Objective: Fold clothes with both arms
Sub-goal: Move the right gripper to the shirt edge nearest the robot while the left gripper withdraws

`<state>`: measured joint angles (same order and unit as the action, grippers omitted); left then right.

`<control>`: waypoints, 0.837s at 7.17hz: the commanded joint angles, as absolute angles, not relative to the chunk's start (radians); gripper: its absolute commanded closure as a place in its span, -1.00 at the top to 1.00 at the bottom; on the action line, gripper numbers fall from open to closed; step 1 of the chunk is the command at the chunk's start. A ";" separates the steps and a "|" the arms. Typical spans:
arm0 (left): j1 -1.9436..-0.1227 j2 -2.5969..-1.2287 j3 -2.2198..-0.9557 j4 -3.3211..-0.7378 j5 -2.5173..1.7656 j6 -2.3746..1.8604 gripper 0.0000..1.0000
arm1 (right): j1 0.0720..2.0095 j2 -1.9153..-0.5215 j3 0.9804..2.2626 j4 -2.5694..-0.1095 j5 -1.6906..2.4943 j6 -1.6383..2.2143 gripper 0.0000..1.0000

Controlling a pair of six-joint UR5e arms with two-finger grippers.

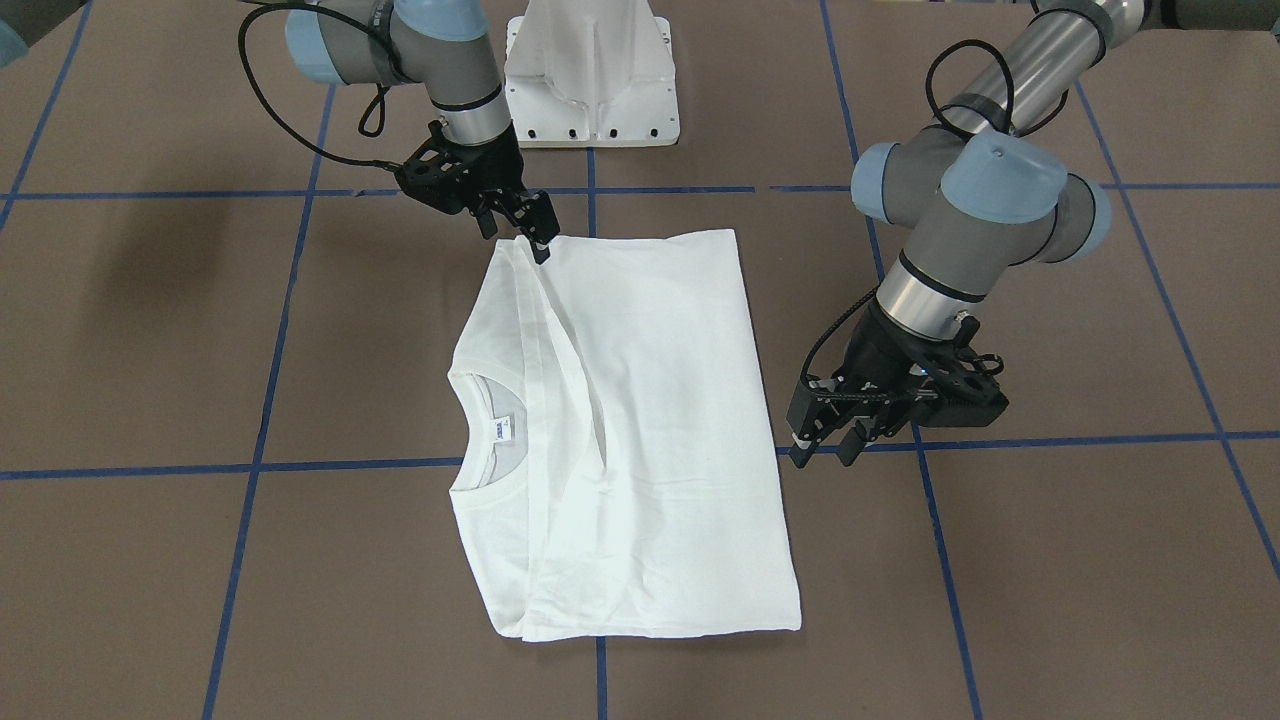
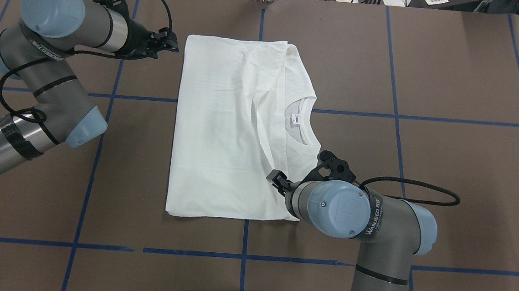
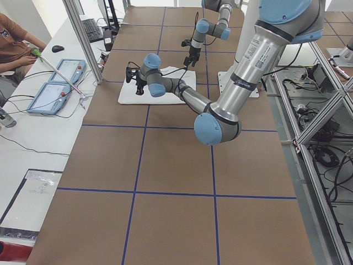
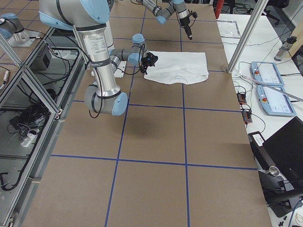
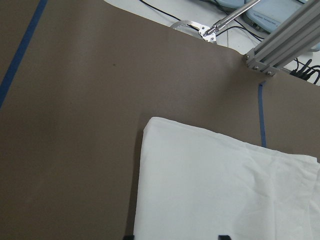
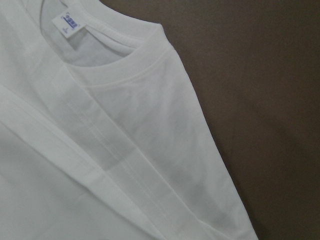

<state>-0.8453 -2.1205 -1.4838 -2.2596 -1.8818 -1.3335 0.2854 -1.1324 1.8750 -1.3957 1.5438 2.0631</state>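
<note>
Pedestal base (image 1: 590, 80): white, at the robot's edge of the brown table (image 1: 1050, 560), which is gridded with blue tape lines (image 1: 350, 465).
Right arm (image 2: 373, 217): reaches in from the robot's side; wrist bent down over the near corner of the cloth.
Right gripper (image 1: 540, 245): tips down at the T-shirt's near edge, on the collar side, touching or nearly touching the fabric. The claw is released; the right wrist view shows only cloth, no fingers.
T-shirt (image 1: 650, 420): white, flat on the table between the two arms, folded to a rough rectangle with the sleeves tucked in. One long fold ridge runs across it beside the collar.
Neck (image 1: 480, 430): ribbed crew collar, toward the robot's right; hem toward its left.
Label (image 6: 72, 23): small, white with blue print, inside the collar.
Left gripper (image 1: 822, 455): raised above bare table just beside the hem edge, toward the far corner, clear of the cloth. Claw released; fingertips (image 5: 129, 236) spread apart, nothing between them.
Left arm (image 2: 48, 99): elbow folded, forearm lying along the table's left half.
Beyond table: white bench with two tablets (image 3: 55, 85); a person (image 3: 14, 47) seated there.
</note>
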 commanded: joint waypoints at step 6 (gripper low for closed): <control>-0.847 -2.118 -1.503 -2.246 -1.879 -1.341 0.31 | 0.239 -1.140 1.835 -1.422 1.522 2.071 0.83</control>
